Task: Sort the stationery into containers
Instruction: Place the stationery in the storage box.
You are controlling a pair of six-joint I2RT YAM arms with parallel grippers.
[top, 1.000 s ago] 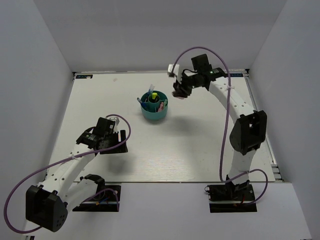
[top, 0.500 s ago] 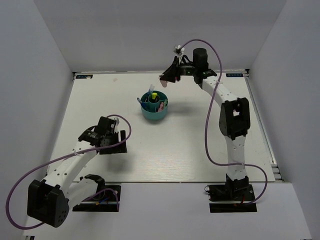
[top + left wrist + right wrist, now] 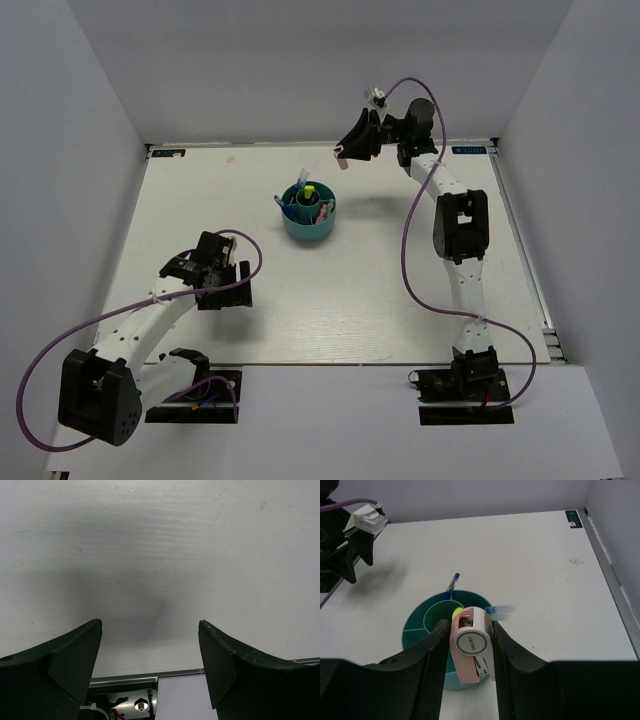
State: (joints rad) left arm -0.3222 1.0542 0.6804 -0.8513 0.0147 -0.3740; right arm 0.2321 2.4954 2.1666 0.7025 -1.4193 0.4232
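- Top view: the right gripper (image 3: 345, 150) is raised above the far side of the table (image 3: 400, 290), its jaws pinching a pink-and-white stapler (image 3: 339, 156). From here the stapler is only a small pale-pink sliver at the fingertips.
- The round teal organizer (image 3: 300, 233) stands on the table nearer the middle, apart from the held stapler. A yellow-capped marker (image 3: 310, 190), a blue pen (image 3: 286, 206) and some pink pieces stand inside it.
- The left gripper (image 3: 228, 288) hangs low over the near left part of the table, well apart from the organizer.
- Left wrist view: the left gripper (image 3: 150, 630) has its jaws spread wide, with bare white table (image 3: 160, 555) and its near edge between the two dark fingers (image 3: 75, 655).
- Right wrist view: the right gripper (image 3: 469, 630) clamps the pink-and-white stapler (image 3: 470, 647) from both sides.
- Its end faces the camera: a white rounded-rectangle face with small grey lettering, with a pale-pink body behind and below it.
- Behind it sits the teal organizer (image 3: 415, 630), its curved inner dividers showing.
- The blue pen (image 3: 452, 584) leans out over the organizer's far rim. The yellow cap of the marker (image 3: 456, 612) and a clear pen with a blue tip (image 3: 500, 611) show just beside the stapler.
- The left arm (image 3: 345, 555) shows at the upper left edge, over the table (image 3: 535, 565).
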